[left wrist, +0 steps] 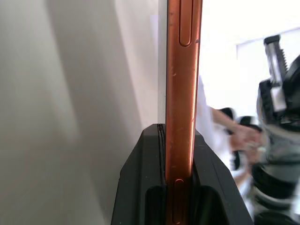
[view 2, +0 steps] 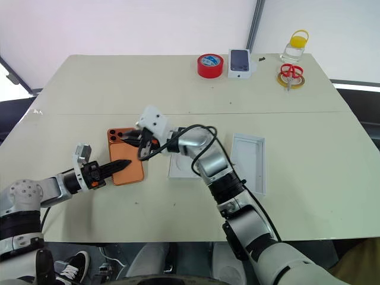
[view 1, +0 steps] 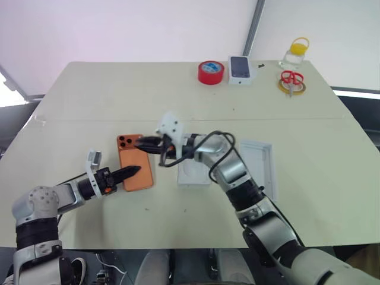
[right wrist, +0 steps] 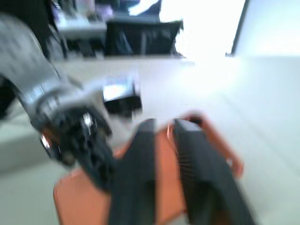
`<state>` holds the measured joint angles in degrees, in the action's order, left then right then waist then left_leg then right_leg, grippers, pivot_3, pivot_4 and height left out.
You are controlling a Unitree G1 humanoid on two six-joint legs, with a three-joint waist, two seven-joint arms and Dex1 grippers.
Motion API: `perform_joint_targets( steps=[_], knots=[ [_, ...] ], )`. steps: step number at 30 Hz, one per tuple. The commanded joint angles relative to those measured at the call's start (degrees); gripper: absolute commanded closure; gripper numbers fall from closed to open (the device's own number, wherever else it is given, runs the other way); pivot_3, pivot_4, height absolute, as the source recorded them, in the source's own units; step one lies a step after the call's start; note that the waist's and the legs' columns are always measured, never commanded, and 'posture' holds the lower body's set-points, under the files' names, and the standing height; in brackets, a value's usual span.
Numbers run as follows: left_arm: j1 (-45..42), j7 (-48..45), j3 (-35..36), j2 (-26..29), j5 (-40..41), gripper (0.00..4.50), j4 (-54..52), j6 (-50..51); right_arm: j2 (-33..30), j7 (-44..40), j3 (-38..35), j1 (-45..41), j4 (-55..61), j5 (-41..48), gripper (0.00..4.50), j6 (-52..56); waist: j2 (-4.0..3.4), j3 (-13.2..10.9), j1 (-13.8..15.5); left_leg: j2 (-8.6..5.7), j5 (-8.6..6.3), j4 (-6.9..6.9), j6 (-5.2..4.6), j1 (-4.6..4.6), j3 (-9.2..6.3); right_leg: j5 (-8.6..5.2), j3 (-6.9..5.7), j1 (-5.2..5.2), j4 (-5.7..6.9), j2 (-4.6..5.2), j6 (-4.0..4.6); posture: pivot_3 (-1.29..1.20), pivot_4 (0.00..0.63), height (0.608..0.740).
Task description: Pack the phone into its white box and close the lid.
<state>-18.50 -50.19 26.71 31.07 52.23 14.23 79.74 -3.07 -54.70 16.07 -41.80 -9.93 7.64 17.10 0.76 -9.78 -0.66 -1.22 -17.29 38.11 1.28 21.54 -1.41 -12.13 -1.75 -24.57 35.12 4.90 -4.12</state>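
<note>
The left hand [view 1: 132, 173] reaches in from the near left and pinches the phone [view 1: 133, 161] by its left long edge; the left wrist view shows the phone's thin orange side [left wrist: 180, 93] clamped between the two black fingers. The phone shows its back, its lens cluster at the far left corner. The right hand [view 1: 144, 143] points left over the phone's far end, its fingers [right wrist: 140, 164] a little apart above the orange back and gripping nothing. Just right of the phone, partly under the right forearm, lies the white box [view 1: 193, 173], and right of that a second white tray [view 1: 261, 163], both on the desk [view 1: 119, 95]. At the far edge stand a red tape roll [view 1: 211, 72], a small box picturing a dark phone [view 1: 241, 69], red scissors [view 1: 291, 79] on yellow tape, and a yellow-lidded jar [view 1: 296, 53].
</note>
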Motion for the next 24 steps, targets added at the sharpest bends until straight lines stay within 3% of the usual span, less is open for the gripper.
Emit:
perform_joint_targets(
  steps=[1, 4, 8, 17, 24],
  knots=[
    [-3.3, 1.2, 6.3, 0.1, 6.6, 4.5, 0.6, 4.9, -6.9, -4.7, 0.1, 3.8, 6.6, 1.4, 2.8, -0.5, 0.06, 0.0, 0.0, -0.03, -0.02, 0.0, -0.04, 0.0, 0.01, 0.0, 0.0, 0.01, -0.03, 0.02, 0.0, 0.0, 0.15, 0.739],
    [-3.3, 2.8, 6.8, -1.0, 8.0, 4.5, -1.0, 5.7, -15.1, -10.0, 1.2, 9.2, 13.3, 2.1, 2.8, -2.8, 0.04, -0.1, -0.2, -0.09, -0.06, 0.0, -0.12, 0.06, 0.05, -0.02, -0.02, -0.02, -0.09, 0.03, -0.04, 0.0, 0.15, 0.739],
    [-3.6, 4.9, 7.1, -2.6, 8.5, 4.5, -1.4, 4.6, -21.5, -12.4, 1.2, 15.2, 18.1, 2.0, 2.8, -6.9, 0.14, -0.1, -0.5, -0.03, -0.08, -0.05, -0.15, 0.05, 0.09, -0.08, -0.02, -0.03, -0.11, -0.06, -0.11, 0.0, 0.15, 0.739],
    [-5.9, 7.2, 6.3, -2.7, 8.0, 4.5, 0.1, 3.3, -24.2, -7.6, 3.5, 18.7, 11.9, -5.9, 2.8, -17.9, 0.44, -0.3, -0.1, 0.08, 0.09, 0.03, 0.02, -0.06, 0.06, -0.08, -0.04, 0.05, -0.03, -0.24, -0.09, 0.0, 0.15, 0.739],
    [-5.6, 7.3, 5.3, -2.9, 7.2, 4.5, 0.3, 2.2, -23.8, -6.0, 4.4, 19.1, 10.2, -6.8, 2.8, -19.7, 0.46, -0.3, -0.1, 0.07, 0.1, 0.02, 0.04, -0.02, 0.04, -0.07, -0.02, 0.03, -0.03, -0.21, -0.08, 0.0, 0.15, 0.739]
  ],
)
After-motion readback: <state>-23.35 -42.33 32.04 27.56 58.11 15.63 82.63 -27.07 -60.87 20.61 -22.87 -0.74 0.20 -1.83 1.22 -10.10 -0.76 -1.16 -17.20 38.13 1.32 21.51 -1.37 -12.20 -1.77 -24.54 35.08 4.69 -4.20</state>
